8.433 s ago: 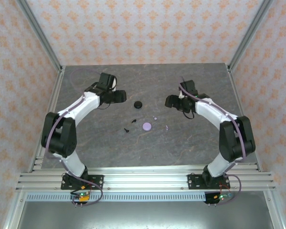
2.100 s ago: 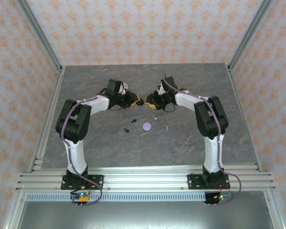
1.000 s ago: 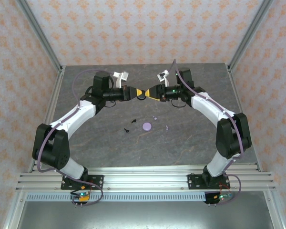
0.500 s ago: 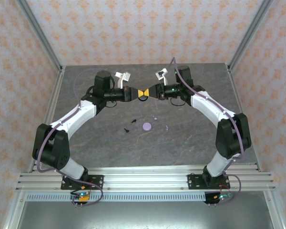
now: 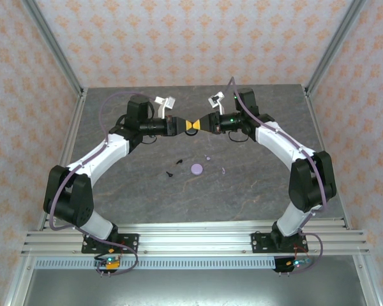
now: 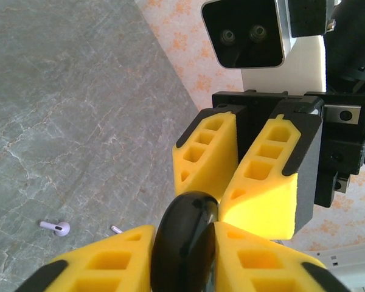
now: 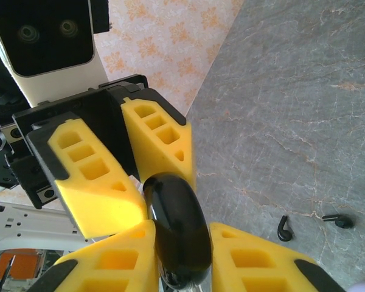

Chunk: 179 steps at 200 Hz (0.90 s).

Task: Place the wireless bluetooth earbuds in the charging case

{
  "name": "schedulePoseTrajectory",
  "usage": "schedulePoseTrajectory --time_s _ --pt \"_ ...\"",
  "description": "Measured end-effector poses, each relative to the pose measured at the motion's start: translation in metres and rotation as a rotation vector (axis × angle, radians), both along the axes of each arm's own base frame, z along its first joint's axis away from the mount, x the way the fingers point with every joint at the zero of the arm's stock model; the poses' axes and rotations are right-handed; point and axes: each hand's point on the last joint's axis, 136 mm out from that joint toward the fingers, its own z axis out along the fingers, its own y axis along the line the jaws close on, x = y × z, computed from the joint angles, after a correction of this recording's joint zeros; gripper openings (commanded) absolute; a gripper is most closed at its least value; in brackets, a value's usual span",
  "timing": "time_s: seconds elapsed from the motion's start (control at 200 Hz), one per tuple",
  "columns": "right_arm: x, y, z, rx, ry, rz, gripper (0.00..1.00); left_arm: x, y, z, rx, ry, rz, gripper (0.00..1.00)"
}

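Observation:
High over the back middle of the table my two grippers meet tip to tip. The glossy black charging case lies flat between them. My left gripper has both yellow pads against it. My right gripper is shut on the same case from the opposite side. On the table below lie two black earbuds, also in the right wrist view. Two lavender earbuds lie nearby, one clear in the left wrist view.
A round lavender disc lies on the grey stone tabletop among the earbuds. Patterned walls and metal posts close off the back and sides. Both forearms reach inward at mid height.
The right gripper's fingers have closed in on the case that the left gripper holds up. Both arms have raised and turned their grippers.

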Motion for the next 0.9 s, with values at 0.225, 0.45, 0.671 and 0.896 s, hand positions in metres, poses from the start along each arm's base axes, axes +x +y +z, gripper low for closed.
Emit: schedulePoseTrajectory --time_s 0.225,0.45,0.671,0.896 --pt "0.002 0.0 0.001 0.006 0.023 -0.012 0.23 -0.005 -0.006 -0.001 0.003 0.0 -0.018 0.44" --pt "0.003 0.001 0.005 0.012 0.021 -0.016 0.23 -0.009 -0.004 0.005 0.01 -0.015 -0.014 0.46" --pt "0.004 0.001 0.008 0.016 0.022 -0.022 0.23 -0.012 -0.002 0.006 0.012 -0.02 -0.009 0.53" --pt "0.005 0.001 0.008 0.016 0.027 -0.027 0.23 -0.013 -0.002 0.003 0.012 -0.012 -0.008 0.54"
